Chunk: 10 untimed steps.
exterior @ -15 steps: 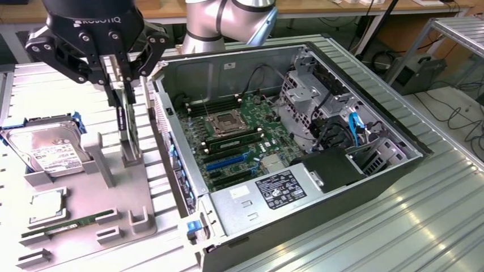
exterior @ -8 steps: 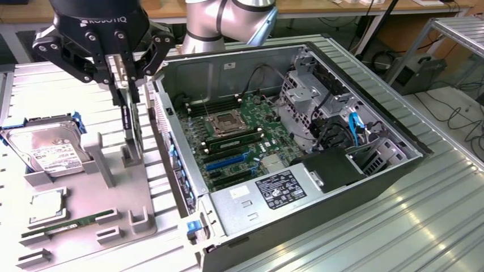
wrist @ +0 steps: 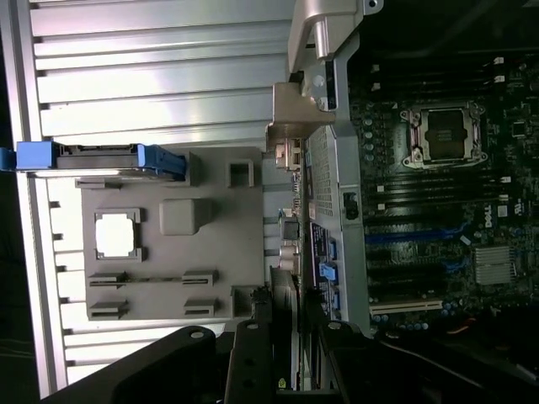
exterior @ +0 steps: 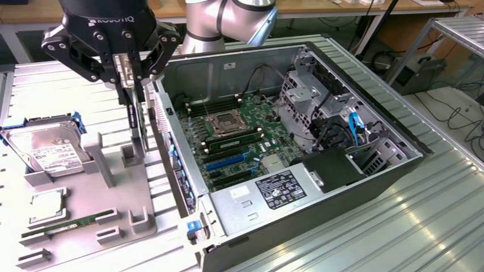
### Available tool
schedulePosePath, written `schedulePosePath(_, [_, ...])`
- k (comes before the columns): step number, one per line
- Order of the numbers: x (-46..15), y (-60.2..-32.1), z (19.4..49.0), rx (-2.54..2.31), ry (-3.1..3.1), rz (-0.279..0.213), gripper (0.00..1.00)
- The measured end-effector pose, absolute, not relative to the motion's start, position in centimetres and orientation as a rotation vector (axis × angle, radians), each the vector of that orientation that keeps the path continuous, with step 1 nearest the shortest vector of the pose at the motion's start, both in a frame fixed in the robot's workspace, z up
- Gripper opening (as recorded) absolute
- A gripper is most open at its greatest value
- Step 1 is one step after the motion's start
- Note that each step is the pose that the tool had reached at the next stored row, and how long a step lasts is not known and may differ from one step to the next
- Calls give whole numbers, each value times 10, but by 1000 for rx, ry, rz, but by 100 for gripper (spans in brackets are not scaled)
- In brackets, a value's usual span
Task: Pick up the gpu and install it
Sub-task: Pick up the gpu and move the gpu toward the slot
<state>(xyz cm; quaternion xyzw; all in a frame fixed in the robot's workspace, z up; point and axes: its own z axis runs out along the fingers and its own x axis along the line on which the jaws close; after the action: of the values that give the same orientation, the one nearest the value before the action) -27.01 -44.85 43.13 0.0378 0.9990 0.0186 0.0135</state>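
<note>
Tool [exterior: 133, 71] | we see it clamped on one gpu [exterior: 136, 122], card upright, over the grey tray [exterior: 113, 187] edge nearest one open computer case [exterior: 302, 187] | we count on the tray: one hard drive [exterior: 49, 150], one processor [exterior: 47, 201], one RAM stick [exterior: 68, 225]

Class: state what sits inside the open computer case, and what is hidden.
Green motherboard with CPU socket, blue slots, drive cage. The black cover hides whatever lies beneath it.
</note>
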Motion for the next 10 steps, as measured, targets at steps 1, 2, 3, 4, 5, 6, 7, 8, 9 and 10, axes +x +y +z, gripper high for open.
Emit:
schedulePosePath(1, [-269,-449,431,118,3112,58,26])
schedulePosePath(2, [-268,-449,431,118,3112,58,26])
schedulePosePath(3, [-268,-449,431,118,3112,58,26])
schedulePosePath(4, [-267,-449,431,118,3112,58,26])
schedulePosePath(5, [-266,-449,431,118,3112,58,26])
schedulePosePath(6, [-265,-449,431,118,3112,58,26])
schedulePosePath(7, [-264,-449,431,118,3112,58,26])
schedulePosePath(8, [-263,-449,431,118,3112,58,26])
schedulePosePath(9, [-262,-449,431,118,3112,58,26])
schedulePosePath(10, [-261,-449,431,118,3112,58,26])
